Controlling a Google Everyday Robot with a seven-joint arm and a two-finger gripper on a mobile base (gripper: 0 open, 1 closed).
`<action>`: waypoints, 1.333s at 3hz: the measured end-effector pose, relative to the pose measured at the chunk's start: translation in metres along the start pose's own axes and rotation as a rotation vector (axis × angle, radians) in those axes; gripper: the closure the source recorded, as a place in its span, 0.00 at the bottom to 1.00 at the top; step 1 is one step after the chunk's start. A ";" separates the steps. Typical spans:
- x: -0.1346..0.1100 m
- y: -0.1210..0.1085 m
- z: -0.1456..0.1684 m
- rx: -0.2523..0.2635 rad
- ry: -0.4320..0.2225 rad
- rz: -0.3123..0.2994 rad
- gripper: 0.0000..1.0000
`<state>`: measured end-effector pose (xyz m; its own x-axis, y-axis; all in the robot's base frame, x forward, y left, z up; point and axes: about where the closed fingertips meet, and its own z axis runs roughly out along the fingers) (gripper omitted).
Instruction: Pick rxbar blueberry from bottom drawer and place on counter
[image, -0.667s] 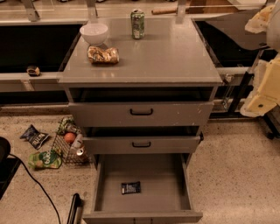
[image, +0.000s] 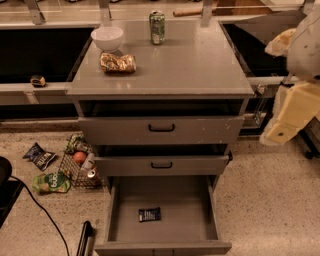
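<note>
The rxbar blueberry lies flat on the floor of the open bottom drawer, towards its front left. The two drawers above it, with black handles, are slightly open. The counter is the grey top of the cabinet. My arm hangs folded at the right edge of the view. The gripper is up there beside the counter's right side, well apart from the drawer and the bar.
On the counter stand a white bowl, a gold-brown snack bag and a green can. On the floor to the left are a wire basket with items, a dark chip bag and a green bag.
</note>
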<state>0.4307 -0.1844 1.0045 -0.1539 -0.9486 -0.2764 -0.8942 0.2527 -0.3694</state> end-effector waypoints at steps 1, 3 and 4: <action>-0.012 0.024 0.056 -0.085 -0.093 -0.007 0.00; -0.055 0.081 0.153 -0.221 -0.317 -0.001 0.00; -0.054 0.081 0.153 -0.221 -0.316 -0.002 0.00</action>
<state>0.4312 -0.0832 0.8537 -0.0461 -0.8348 -0.5486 -0.9688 0.1713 -0.1792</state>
